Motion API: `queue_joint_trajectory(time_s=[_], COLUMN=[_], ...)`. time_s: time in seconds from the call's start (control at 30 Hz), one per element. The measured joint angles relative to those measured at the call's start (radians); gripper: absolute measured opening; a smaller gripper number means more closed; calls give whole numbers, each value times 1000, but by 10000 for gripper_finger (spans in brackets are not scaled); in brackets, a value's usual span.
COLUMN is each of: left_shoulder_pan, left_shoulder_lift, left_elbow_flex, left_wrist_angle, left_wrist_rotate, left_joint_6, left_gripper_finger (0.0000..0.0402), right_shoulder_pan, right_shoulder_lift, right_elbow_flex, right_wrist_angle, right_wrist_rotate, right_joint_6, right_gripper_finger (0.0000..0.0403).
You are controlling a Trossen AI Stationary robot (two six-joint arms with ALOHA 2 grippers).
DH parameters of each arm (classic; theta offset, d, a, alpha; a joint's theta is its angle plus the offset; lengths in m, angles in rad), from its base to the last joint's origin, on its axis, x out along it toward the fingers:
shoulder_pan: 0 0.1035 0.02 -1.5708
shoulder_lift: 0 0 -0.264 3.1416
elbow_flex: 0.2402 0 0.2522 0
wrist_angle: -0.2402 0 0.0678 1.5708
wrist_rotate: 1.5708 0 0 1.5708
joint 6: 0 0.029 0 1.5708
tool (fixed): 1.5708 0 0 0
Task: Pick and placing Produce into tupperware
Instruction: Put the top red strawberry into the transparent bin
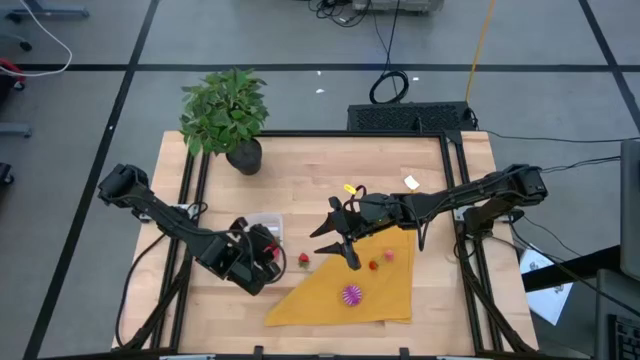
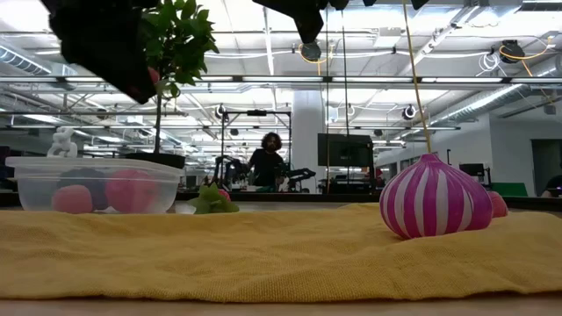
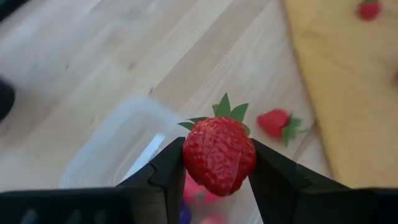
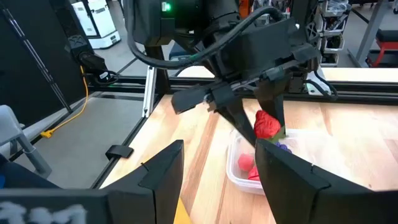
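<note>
The pale plank-grained wooden table carries a soft mustard-yellow triangular cloth at its near middle and a leafy green potted plant at its far left corner. Left of the cloth stands the tupperware, a clear rounded-corner plastic box; the low view shows through its wall to pink and dark rounded produce inside. The left gripper hovers just over the box, its dark fingers clamped on a glossy, dimpled red strawberry with a green leafy cap, a grip plain only in the wrist views. The right gripper hangs above the cloth's far edge with fingers apart and nothing between them. On the cloth lie a magenta ball, which the low view shows as a smooth, white-striped bulb shape, and two small red pieces. A second strawberry lies on bare wood between box and cloth. The low view shows a person far behind.
</note>
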Motion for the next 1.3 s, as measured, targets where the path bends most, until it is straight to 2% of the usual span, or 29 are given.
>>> queue_joint_trajectory(time_s=[0.23,0.47,0.67,1.3], left_shoulder_pan=[-11,13,48,160], left_shoulder_lift=[-1,0,0,-1], left_elbow_flex=[-83,-133,-147,-147], left_wrist_angle=[-5,-49,-51,-57], left_wrist_rotate=[83,121,160,170], left_joint_6=[-155,-228,-227,-132], left_gripper_finger=[149,150,150,150], right_shoulder_pan=[4,13,14,44], right_shoulder_lift=[0,1,1,1], right_elbow_flex=[0,0,0,0], right_wrist_angle=[1,6,7,1], right_wrist_rotate=[0,0,2,2], right_joint_6=[2,2,7,17], right_gripper_finger=[190,190,190,190])
